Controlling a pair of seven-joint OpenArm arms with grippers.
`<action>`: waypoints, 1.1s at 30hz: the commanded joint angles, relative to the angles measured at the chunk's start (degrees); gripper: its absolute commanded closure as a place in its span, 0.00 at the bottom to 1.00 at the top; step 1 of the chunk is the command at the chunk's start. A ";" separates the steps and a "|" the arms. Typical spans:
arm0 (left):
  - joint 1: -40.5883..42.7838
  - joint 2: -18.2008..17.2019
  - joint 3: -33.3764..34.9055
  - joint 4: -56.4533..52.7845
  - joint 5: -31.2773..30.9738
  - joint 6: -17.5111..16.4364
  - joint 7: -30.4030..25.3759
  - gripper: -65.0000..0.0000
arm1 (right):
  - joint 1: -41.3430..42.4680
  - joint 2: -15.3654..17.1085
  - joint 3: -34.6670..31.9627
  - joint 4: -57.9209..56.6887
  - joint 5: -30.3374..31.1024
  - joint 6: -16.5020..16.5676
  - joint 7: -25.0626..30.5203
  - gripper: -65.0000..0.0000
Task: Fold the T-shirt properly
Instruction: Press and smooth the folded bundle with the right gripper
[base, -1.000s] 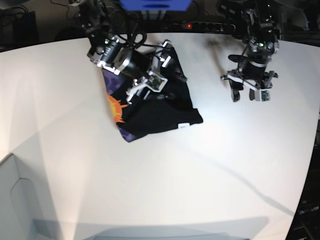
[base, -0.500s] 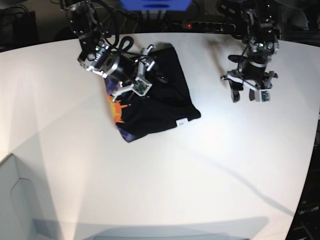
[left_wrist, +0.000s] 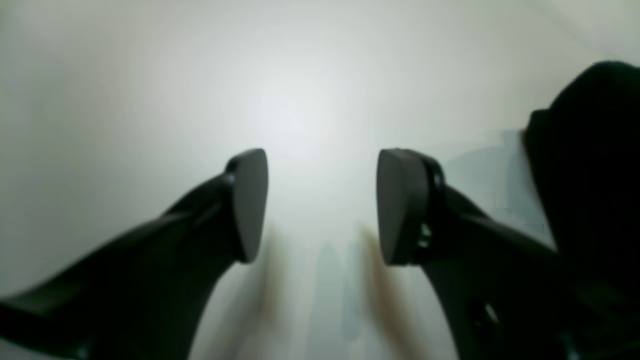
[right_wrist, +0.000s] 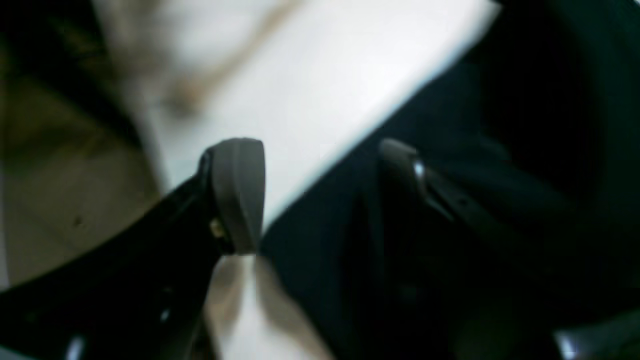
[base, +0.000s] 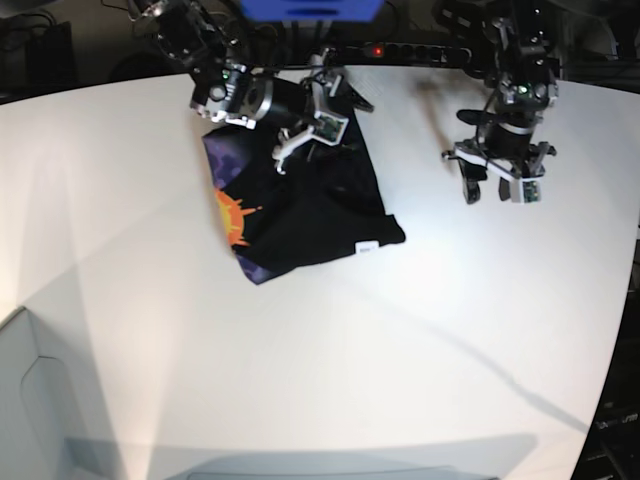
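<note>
- The T-shirt (base: 300, 205) lies on the far-left part of the white tabletop (base: 400, 340) as the base view shows it, gathered into a compact, roughly four-sided bundle rather than spread flat.
- I can see the orange flame print (base: 232, 217) at the bundle's left edge with purple at the rim, and a small white tag (base: 366, 248) near its lower right corner.
- I judge the main folds are already in: no sleeves hang out and the outline is fairly tight. The edges are not square, though, and the lower left corner runs to a point, so some tidying looks to be left.
- My right gripper (base: 322, 108) sits over the bundle's far edge. In the right wrist view its jaws stand wide apart, one pad (right_wrist: 237, 192) over bare tabletop and the other over black cloth; nothing is clamped between them.
- Whether that second pad touches the cloth or floats above it, I cannot tell; the picture is too blurred.
- My left gripper (base: 498, 186) hangs well apart from the shirt, over bare tabletop on the base view's right. Its wrist view shows the jaws parted with only white surface between the pads (left_wrist: 250, 205); it holds nothing.
- Since neither arm grips anything, I read this as the closing stretch: a last straightening at most, then pulling both arms clear.
</note>
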 joint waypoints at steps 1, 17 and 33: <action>-0.12 -0.61 -0.28 1.29 -0.19 -0.06 -1.25 0.47 | 0.46 0.31 -0.44 2.39 1.13 -0.23 1.41 0.44; 0.41 -0.87 -0.28 3.75 -0.19 -0.15 -1.25 0.47 | 2.13 -2.32 9.84 1.69 1.13 -0.23 1.41 0.44; 0.41 -0.87 -0.28 3.75 -0.19 -0.15 -1.25 0.47 | 2.66 -2.32 -0.88 -6.84 -9.42 -0.23 1.50 0.44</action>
